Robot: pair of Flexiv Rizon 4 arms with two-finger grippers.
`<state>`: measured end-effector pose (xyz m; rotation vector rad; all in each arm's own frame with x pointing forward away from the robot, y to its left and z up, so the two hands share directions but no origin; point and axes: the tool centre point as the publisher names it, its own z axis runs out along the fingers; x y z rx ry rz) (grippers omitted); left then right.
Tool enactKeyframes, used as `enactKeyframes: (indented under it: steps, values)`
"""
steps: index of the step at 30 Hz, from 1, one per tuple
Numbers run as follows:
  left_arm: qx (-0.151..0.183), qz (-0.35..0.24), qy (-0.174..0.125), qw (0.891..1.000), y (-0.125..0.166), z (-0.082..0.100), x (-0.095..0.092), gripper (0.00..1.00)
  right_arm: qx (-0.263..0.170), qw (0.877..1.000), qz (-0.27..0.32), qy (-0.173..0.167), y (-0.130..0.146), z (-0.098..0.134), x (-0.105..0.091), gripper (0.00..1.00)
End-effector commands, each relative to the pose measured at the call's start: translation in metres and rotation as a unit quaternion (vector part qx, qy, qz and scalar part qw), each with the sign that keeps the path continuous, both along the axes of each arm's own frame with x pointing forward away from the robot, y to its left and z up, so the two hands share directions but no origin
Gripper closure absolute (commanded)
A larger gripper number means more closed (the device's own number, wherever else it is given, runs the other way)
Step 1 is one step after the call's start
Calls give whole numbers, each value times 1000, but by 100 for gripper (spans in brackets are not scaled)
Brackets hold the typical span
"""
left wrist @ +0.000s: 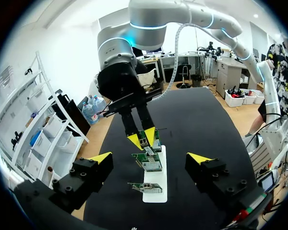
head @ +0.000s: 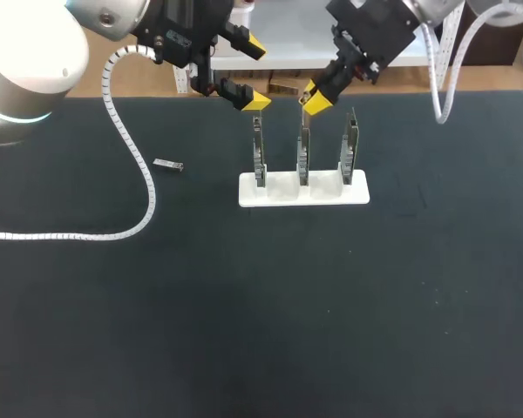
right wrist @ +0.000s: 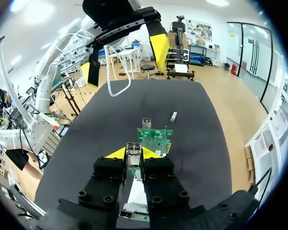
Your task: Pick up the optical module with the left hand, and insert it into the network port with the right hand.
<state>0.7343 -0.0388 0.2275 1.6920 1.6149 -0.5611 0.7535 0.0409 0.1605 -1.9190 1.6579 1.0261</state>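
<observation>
My right gripper [head: 315, 99] [right wrist: 133, 153] is shut on a small silver optical module [right wrist: 133, 155], held right over the top of the middle circuit board [head: 303, 150]. Three such boards stand upright in a white stand [head: 331, 193] [left wrist: 161, 191]. How far the module sits in that board's port is hidden. My left gripper [head: 254, 73] [left wrist: 150, 158] hangs open and empty high over the left end of the stand, facing the boards. A second silver module [head: 168, 165] [right wrist: 173, 116] lies flat on the black table, left of the stand.
The left arm's white coiled cable [head: 131, 174] trails across the table's left part, close to the loose module. The black mat [head: 270, 305] stretches wide in front of the stand.
</observation>
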Motion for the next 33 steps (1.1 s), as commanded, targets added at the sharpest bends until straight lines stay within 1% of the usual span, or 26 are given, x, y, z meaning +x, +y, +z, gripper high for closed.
enactKeyframes:
  steps: [1,22,27,33]
  values:
    - [4,0,2,1000,-1,1,2,0,3,1000,0,-1,-1,-1,1,100]
    - [4,0,2,1000,-1,1,2,0,7,1000,6,6,0,-8,8,100]
    - [4,0,2,1000,-1,1,2,0,-3,1000,6,-7,-1,0,6,100]
    - [4,0,2,1000,-1,1,2,0,-7,1000,7,-11,1,3,4,100]
